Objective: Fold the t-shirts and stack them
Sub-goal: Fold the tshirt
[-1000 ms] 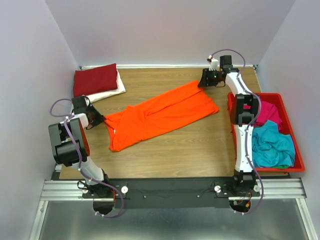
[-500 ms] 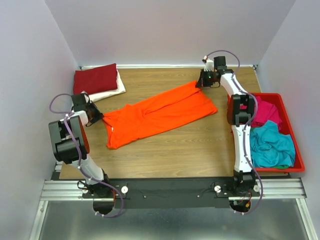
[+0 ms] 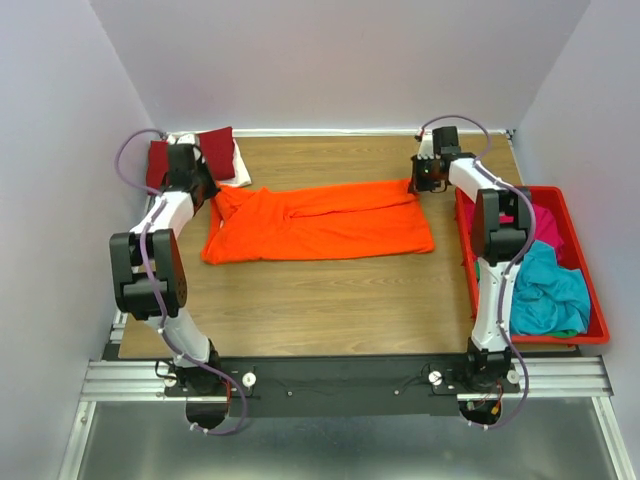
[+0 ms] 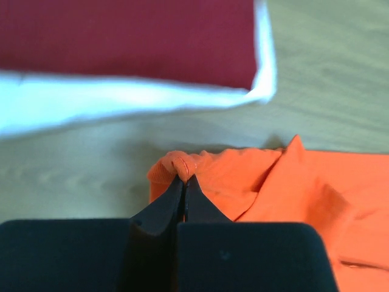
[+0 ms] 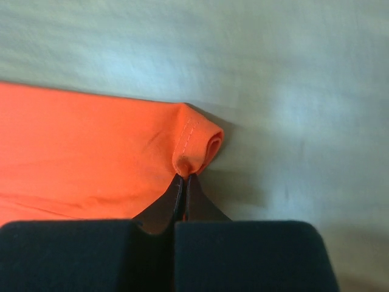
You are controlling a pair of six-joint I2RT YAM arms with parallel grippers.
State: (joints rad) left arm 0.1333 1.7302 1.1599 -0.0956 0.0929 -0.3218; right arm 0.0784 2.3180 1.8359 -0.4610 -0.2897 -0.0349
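Orange t-shirt (image 3: 320,225) lies stretched in a long band from left to right across the middle of the wooden table (image 3: 330,300), flat on the right and creased and bunched toward its left end. The left claw (image 4: 184,179) is closed on a small rolled pinch of cloth at the far left corner of the orange t-shirt, its two fingers pressed together around the hem. The right claw (image 5: 184,176) is closed in the same way on the stitched hem at the far right corner.

In the far left corner of the table a folded dark red t-shirt (image 4: 121,36) rests on top of a folded white t-shirt (image 4: 121,100), whose edge shows beneath it on the near side. This pile sits just beyond the left claw, apart from the orange cloth.

On the right edge of the table stands a red tray (image 3: 600,325). A crumpled pink t-shirt (image 3: 545,225) lies in its far part and a crumpled teal t-shirt (image 3: 550,290) in its near part, the two touching.
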